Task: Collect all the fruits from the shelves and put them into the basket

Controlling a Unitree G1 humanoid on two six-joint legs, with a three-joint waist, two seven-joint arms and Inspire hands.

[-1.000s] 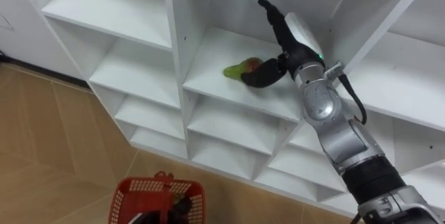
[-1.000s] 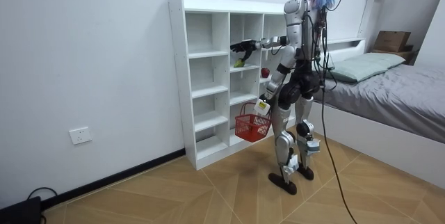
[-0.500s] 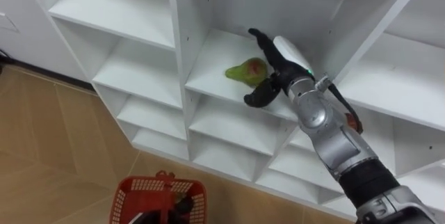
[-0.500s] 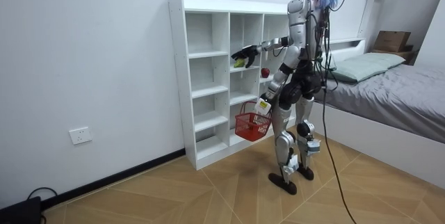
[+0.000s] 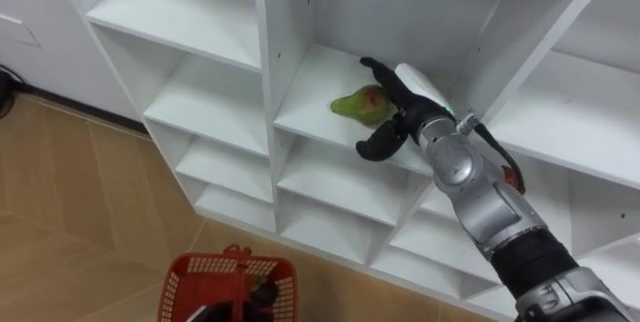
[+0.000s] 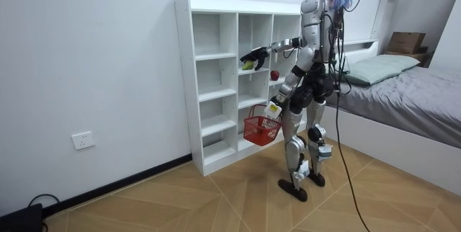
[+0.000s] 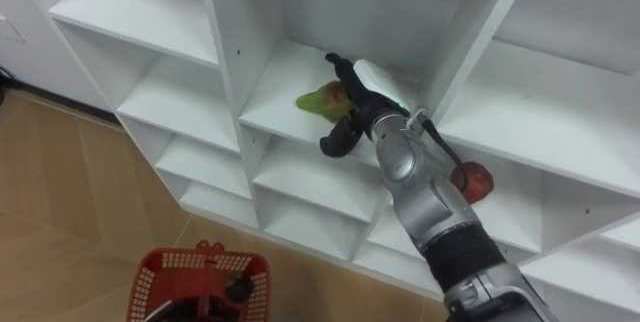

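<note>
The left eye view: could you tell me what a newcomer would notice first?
The right hand reaches round a green pear on a white closet shelf. Below, a red basket hangs from the left hand; a red apple sits one compartment right and lower.

Robot stands facing a closet (image 5: 268,52) of open compartments, with a bed (image 6: 403,109) at the room view's right. A pear (image 5: 358,106) lies on a middle-column shelf, and the right hand (image 5: 405,97) is against its right side, fingers stretched over it. An apple (image 7: 472,183) sits in the next column right, on a lower shelf. A basket (image 5: 190,277) hangs from the left hand (image 6: 272,109), below, in front of the low shelves
</note>
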